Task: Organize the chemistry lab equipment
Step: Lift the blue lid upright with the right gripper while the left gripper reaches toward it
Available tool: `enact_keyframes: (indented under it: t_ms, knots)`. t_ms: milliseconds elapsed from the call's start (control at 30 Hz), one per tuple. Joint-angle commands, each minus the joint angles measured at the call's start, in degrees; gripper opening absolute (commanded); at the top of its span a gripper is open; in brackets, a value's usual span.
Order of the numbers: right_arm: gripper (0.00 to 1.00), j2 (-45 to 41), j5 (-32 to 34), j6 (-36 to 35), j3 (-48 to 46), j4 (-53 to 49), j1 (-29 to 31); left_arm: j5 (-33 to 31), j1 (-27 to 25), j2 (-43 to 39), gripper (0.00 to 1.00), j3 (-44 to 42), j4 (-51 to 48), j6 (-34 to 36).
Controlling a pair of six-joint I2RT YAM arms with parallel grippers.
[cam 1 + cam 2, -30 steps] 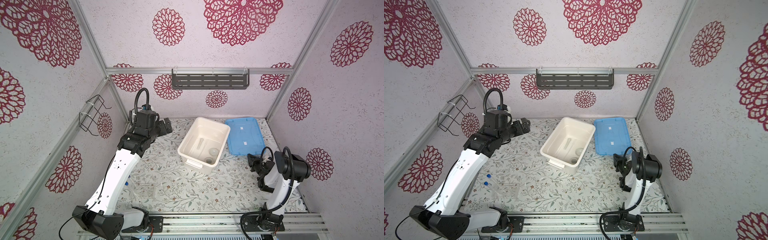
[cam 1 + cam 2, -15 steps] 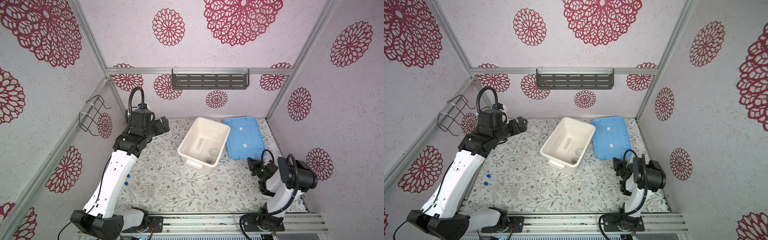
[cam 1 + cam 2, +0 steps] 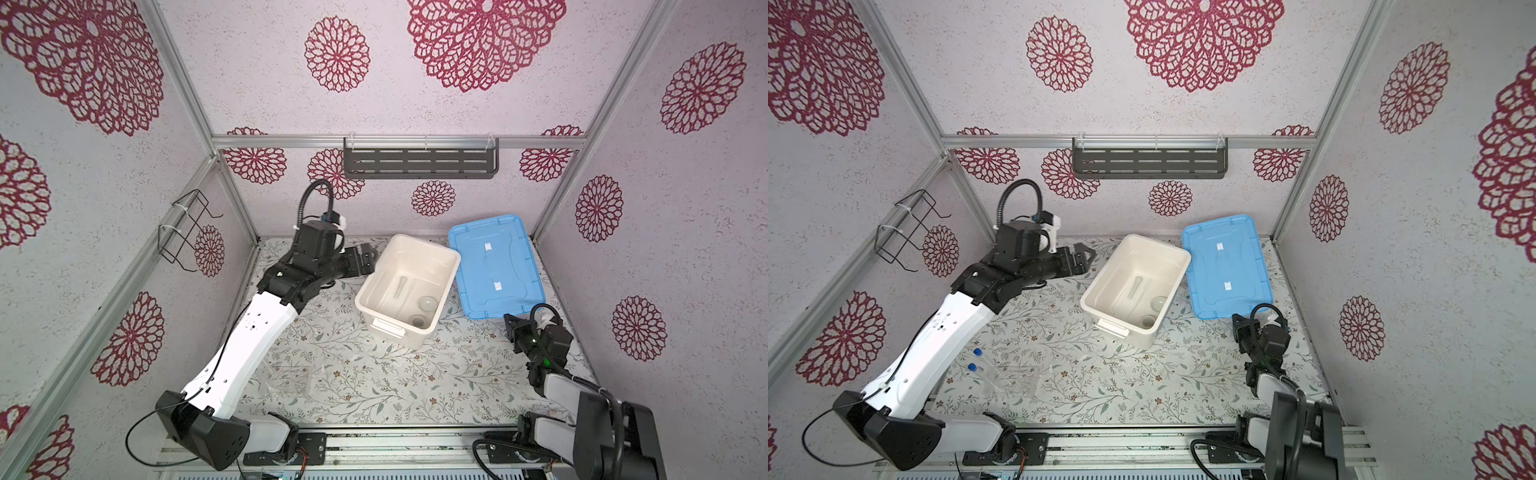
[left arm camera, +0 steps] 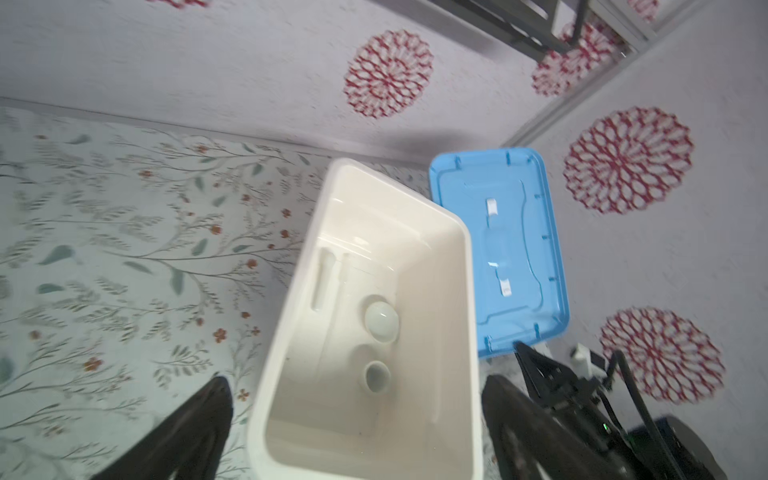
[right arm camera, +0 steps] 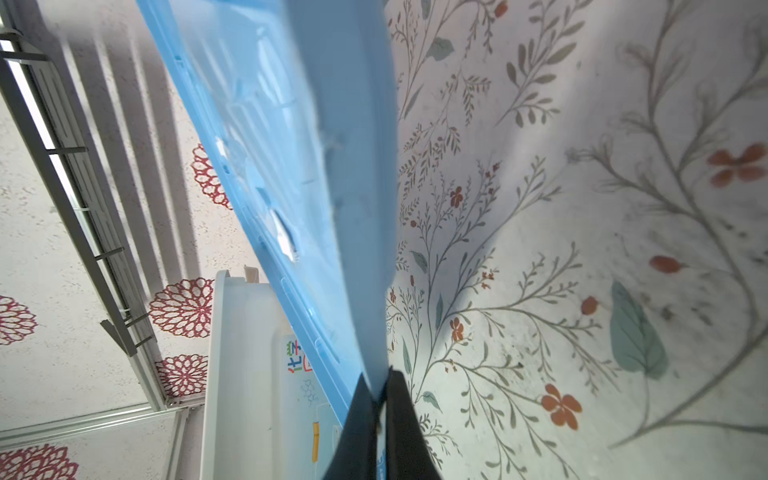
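At 7 o'clock clear rack (image 3: pixel 1017 378), two blue-capped tubes (image 3: pixel 978 353) slanting, caps toward 10, right gripper (image 5: pixel 377 395) pinched shut on blue lid's near edge, white tub (image 3: pixel 428 245) holding two bowls (image 3: pixel 428 303), pestle (image 3: pixel 402 286) lying 1-to-7, left gripper (image 3: pixel 1086 257) spread wide, empty.

The tub (image 3: pixel 411 338) stands mid-desk (image 3: pixel 374 382), with the lid (image 3: pixel 494 266) just beside it on the right. In the tub lie the stick (image 3: pixel 402 286) and, nearer the front, two bowls (image 3: pixel 428 303). The rack (image 3: pixel 1013 376) sits front left, with two tubes (image 3: pixel 978 352) at its left edge.
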Motion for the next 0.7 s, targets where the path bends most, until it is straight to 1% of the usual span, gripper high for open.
enact_keyframes:
  t_ms: [0,67,167,267,400,533,667]
  knots:
    - [0.06,-8.5,1.7,-4.9,4.0,-16.2,-0.3,3.2,-5.7,2.2,0.98,1.7,5.5,1.4]
    - [0.04,-12.1,1.4,-3.5,5.0,-20.3,-0.5,3.2,-8.6,4.1,0.98,1.6,8.0,0.9]
    - [0.02,-15.8,0.8,0.9,4.9,-21.8,-0.5,3.0,-10.8,6.7,0.98,2.3,10.2,-0.6]
    - [0.01,-18.5,0.9,3.0,5.6,-22.5,-0.5,3.7,-11.6,9.3,0.98,3.4,11.3,-1.4]
    - [0.01,-20.1,0.2,3.1,8.0,-24.3,-0.5,4.2,-13.2,12.7,0.98,5.6,11.1,-0.5]
    - [0.01,-22.2,0.2,4.1,9.5,-26.9,-0.6,3.9,-13.9,15.1,0.98,7.0,11.1,-1.6]
    - [0.01,-24.6,2.3,5.6,10.0,-30.3,-0.7,3.8,-14.2,16.4,0.97,7.7,11.2,-2.4]
